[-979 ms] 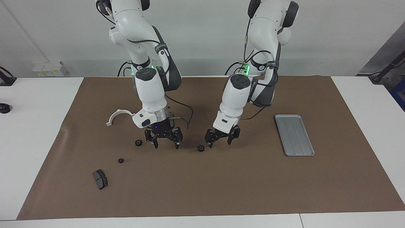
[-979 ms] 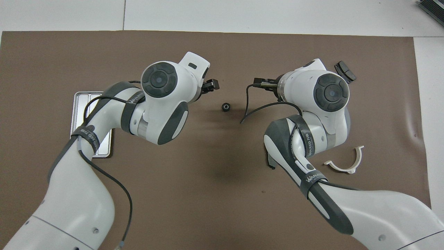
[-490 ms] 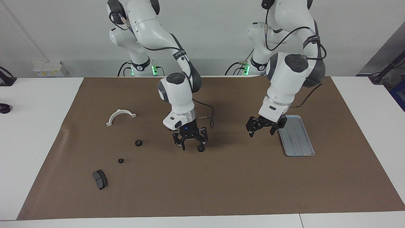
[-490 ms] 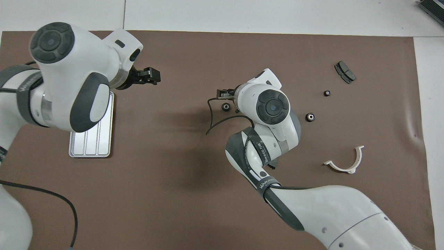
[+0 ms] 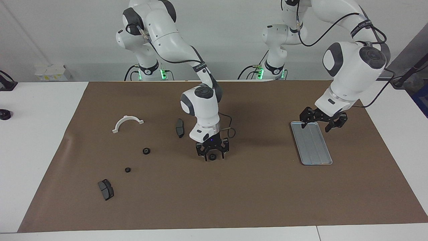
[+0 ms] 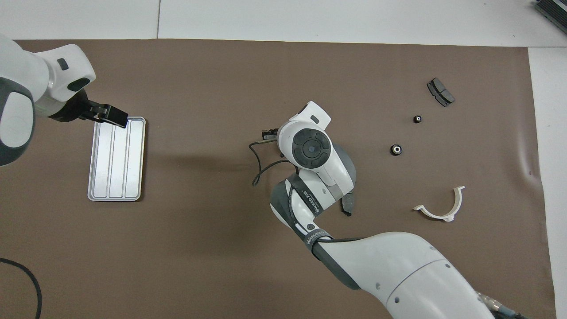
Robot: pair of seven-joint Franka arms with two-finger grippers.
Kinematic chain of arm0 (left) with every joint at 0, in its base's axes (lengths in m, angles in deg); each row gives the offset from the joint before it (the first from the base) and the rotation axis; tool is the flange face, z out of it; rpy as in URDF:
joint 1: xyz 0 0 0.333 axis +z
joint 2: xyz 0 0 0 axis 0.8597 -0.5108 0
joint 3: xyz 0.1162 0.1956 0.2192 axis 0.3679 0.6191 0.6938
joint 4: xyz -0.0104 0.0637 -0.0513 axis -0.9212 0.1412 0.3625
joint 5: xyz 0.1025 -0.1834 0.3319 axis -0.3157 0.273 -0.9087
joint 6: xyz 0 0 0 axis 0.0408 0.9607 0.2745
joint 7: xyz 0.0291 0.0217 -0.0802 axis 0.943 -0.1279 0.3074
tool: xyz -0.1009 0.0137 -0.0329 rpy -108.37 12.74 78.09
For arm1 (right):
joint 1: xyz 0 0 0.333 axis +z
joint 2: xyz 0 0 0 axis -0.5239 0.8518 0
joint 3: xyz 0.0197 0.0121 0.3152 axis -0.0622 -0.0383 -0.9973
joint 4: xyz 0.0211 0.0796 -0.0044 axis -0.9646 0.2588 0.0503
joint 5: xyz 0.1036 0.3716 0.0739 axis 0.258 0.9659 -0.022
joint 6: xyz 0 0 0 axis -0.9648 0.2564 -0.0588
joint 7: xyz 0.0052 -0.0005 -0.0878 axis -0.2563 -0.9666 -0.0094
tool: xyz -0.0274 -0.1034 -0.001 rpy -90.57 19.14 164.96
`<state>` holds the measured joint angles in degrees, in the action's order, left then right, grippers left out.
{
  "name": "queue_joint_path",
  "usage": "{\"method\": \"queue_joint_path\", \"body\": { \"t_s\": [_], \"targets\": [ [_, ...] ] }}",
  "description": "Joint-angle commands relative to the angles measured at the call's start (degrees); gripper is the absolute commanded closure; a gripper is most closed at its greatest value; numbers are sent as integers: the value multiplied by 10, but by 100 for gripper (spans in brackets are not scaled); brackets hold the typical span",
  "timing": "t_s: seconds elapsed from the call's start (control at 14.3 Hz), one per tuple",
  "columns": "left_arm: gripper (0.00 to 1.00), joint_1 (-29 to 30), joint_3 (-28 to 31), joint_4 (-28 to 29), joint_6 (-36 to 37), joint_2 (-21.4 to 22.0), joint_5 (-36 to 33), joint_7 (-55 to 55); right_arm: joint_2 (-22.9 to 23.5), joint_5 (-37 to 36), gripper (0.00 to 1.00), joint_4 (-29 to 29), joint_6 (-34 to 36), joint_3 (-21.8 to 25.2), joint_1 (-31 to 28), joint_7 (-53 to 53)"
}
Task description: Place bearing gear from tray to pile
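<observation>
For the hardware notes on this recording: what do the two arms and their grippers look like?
Both arms are glossy white with dark grey joint bands and round dark grey joint caps. Black cables run along them, and green lights glow at the bases. The right gripper and left gripper are black two-finger units; a small blue light shows above the right gripper.

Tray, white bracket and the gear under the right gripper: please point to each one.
tray (image 5: 312, 144), facing view, on its ribbed floor.
white bracket (image 5: 126, 119), facing view, on the top of its arch.
gear (image 5: 212, 157), facing view, on its dark body between the right gripper's fingers.
</observation>
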<state>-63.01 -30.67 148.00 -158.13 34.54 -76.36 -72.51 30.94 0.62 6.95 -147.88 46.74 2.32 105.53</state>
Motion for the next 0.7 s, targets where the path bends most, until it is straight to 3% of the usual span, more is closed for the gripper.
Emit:
{"method": "queue_joint_path", "body": {
  "t_s": [0.0,0.21,0.63],
  "targets": [
    [0,48,-4,23,6,22,-4,-41,3,-14,28,-3,5,1,4,19],
    [0,80,-3,15,6,32,-3,-39,1,-14,41,-2,35,1,3,18],
    [0,71,-9,14,38,98,-1,-17,1,-12,67,-2,53,1,-2,20]
  ]
}}
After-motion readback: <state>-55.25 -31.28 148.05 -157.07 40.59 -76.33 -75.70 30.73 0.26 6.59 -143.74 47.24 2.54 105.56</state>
